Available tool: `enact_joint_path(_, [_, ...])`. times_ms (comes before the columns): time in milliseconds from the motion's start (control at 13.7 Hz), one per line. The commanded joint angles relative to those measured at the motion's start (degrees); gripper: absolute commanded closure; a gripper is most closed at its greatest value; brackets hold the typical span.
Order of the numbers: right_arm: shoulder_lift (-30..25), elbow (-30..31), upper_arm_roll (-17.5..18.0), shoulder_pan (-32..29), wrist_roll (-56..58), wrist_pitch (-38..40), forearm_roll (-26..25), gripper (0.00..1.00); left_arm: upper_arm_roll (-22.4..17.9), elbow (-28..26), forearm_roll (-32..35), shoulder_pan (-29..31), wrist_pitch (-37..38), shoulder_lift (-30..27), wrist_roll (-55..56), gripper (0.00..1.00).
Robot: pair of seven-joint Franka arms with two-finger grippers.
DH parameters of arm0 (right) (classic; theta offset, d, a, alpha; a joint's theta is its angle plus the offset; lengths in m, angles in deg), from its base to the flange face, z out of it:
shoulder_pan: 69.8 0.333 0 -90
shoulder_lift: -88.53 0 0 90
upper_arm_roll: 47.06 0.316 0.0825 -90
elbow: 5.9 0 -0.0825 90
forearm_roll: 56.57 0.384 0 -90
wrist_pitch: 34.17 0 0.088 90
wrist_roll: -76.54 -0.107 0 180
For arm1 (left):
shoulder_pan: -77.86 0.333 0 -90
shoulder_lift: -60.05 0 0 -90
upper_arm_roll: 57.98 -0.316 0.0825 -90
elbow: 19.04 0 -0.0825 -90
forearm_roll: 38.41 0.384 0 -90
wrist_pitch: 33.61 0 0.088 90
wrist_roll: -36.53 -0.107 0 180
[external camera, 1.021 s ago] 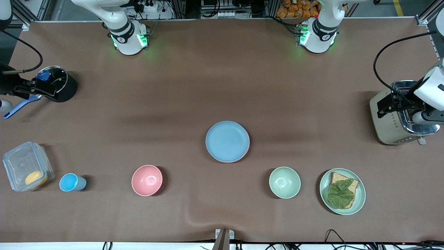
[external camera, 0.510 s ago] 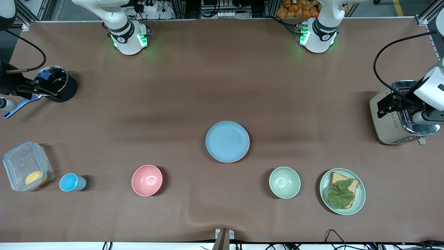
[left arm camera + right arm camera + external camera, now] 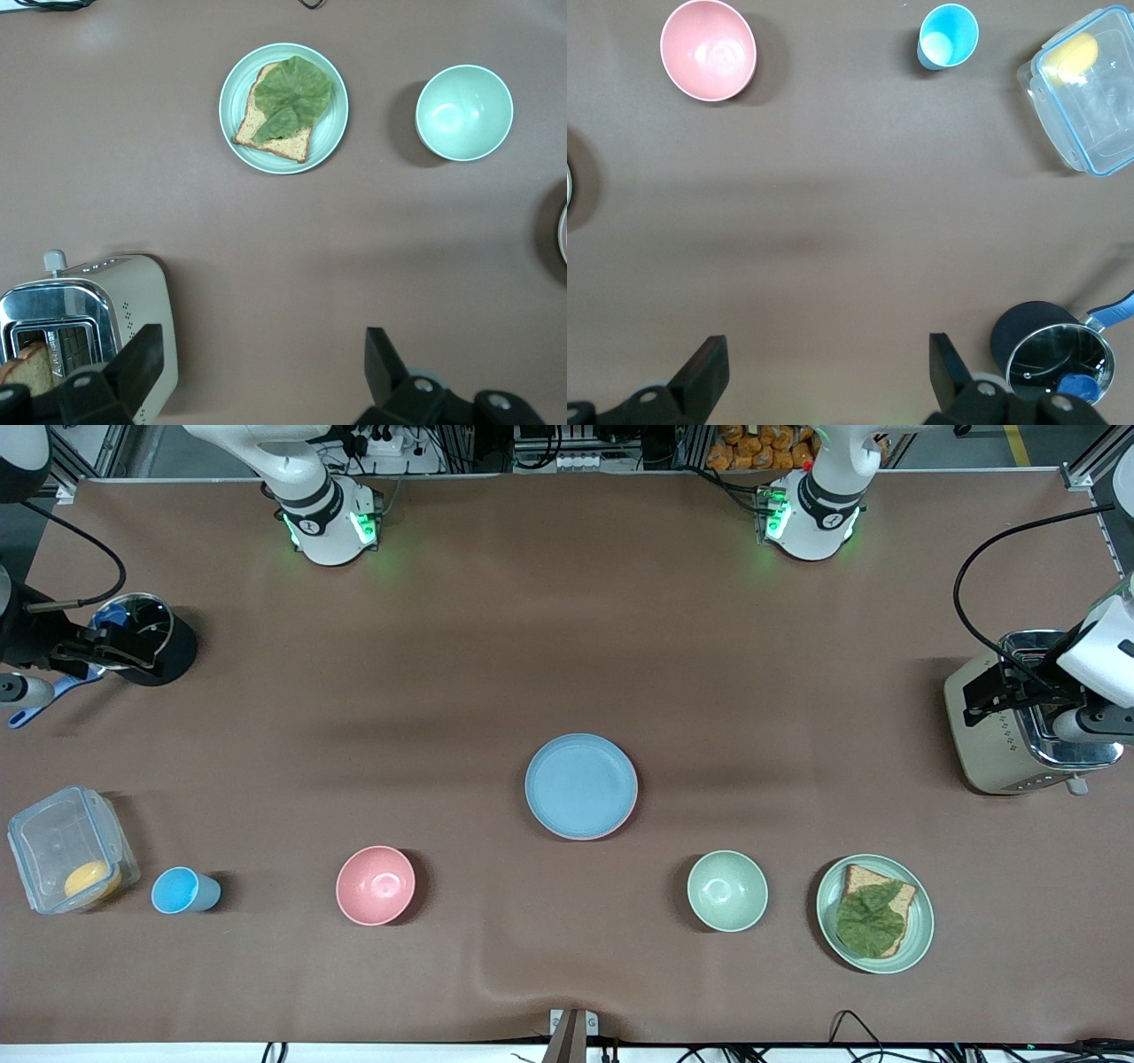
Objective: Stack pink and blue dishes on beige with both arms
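A pastel blue plate [image 3: 580, 786] lies at the table's middle, with a thin pink rim [image 3: 615, 830] of the pink plate showing under its near edge. The beige plate is hidden. My left gripper [image 3: 982, 693] hangs open and empty over the toaster at the left arm's end; the left wrist view shows this gripper [image 3: 263, 363] with its jaws wide apart. My right gripper [image 3: 124, 654] hangs open and empty over the black pot at the right arm's end, and in the right wrist view this gripper [image 3: 826, 363] has its jaws spread too.
Toaster [image 3: 1010, 735] and black pot [image 3: 164, 651] sit at the table's two ends. Along the near side stand a clear box [image 3: 66, 850], blue cup [image 3: 182, 890], pink bowl [image 3: 376, 885], green bowl [image 3: 726, 890] and a green plate with bread [image 3: 921, 921].
My right gripper has drifted slightly toward the table's middle, over the pot. The left arm and the plates have not moved.
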Motion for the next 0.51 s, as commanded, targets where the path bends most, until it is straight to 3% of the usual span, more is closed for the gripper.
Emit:
enact_joint_path(0, [-0.65,0.68,1.04,-1.14,-0.25,0.09,-1.14,0.00,-0.43,-0.66,-1.00,-0.20,-0.01,-0.87,-0.68,0.00])
enact_joint_path(438, [-0.74,0.68,1.04,-1.05,-0.34,0.09,-1.14,0.00,-0.43,-0.48,-1.08,-0.20,-0.01,-0.78,-0.42,0.00])
